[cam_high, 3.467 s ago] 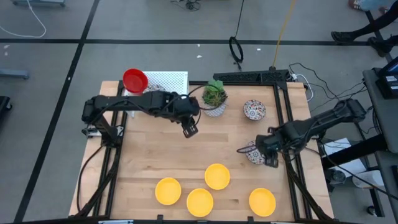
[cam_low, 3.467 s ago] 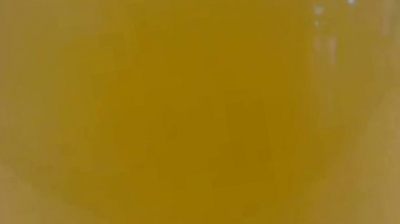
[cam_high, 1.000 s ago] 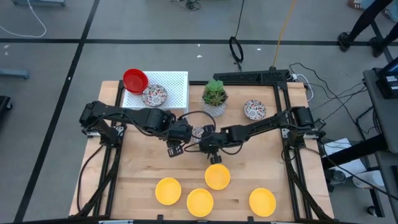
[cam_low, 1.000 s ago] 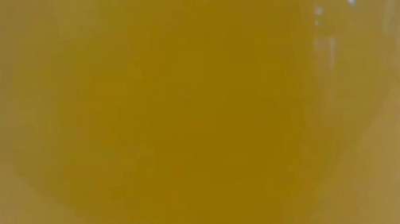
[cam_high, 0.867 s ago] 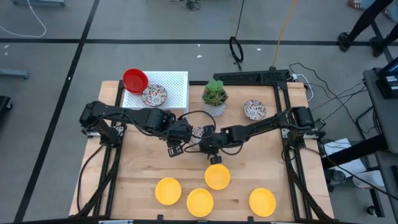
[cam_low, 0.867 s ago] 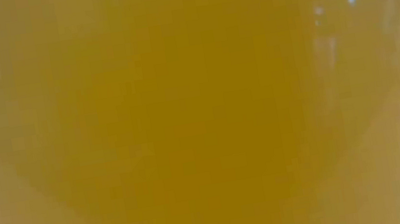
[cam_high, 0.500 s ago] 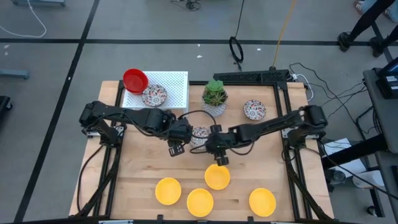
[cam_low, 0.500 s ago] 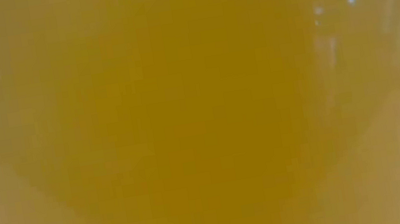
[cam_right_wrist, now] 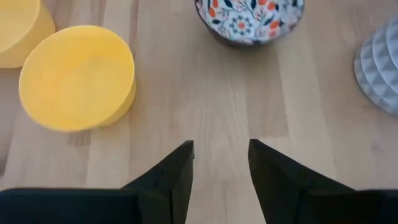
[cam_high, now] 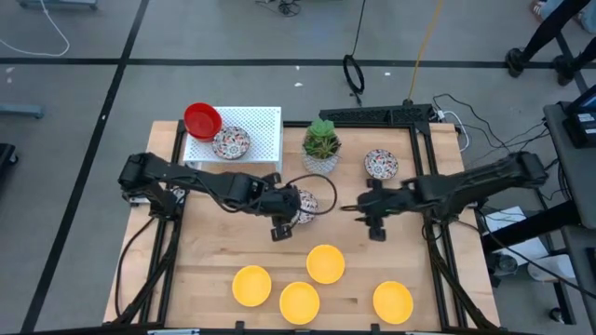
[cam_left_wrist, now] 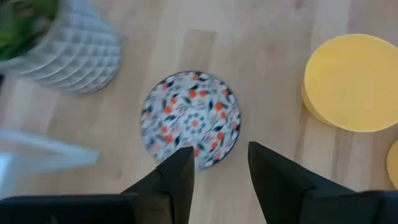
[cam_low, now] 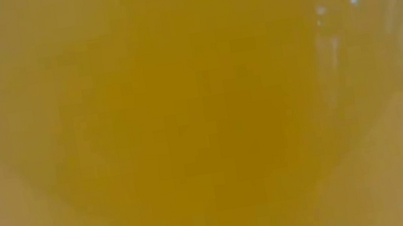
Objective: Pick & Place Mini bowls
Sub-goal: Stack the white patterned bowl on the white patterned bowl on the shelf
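At the far left of the wooden table (cam_high: 214, 242), a glossy red round bowl (cam_high: 202, 119) sits on the corner of a white perforated stand (cam_high: 256, 130), with a white floral-patterned bowl (cam_high: 231, 142) beside it on the stand. Toward the middle, the left gripper (cam_left_wrist: 217, 168) hovers over a second floral bowl (cam_left_wrist: 191, 118), which a second ago sat between both grippers; its dark fingers stand apart on either side of the bowl's near rim without touching it. That bowl now rests free on the bare wood just in front of the white ribbed pot with a green plant (cam_high: 321, 144), so the right arm appears to have delivered it for the left arm to take on to the stand. The right gripper (cam_right_wrist: 221, 168) has pulled back to the right, its fingers parted and empty above the smooth wood grain. A third floral bowl (cam_high: 381, 165) waits far right. Along the near edge lie four matte bright yellow bowls (cam_high: 325, 264), upright so their open round tops show. One fills the low view entirely.
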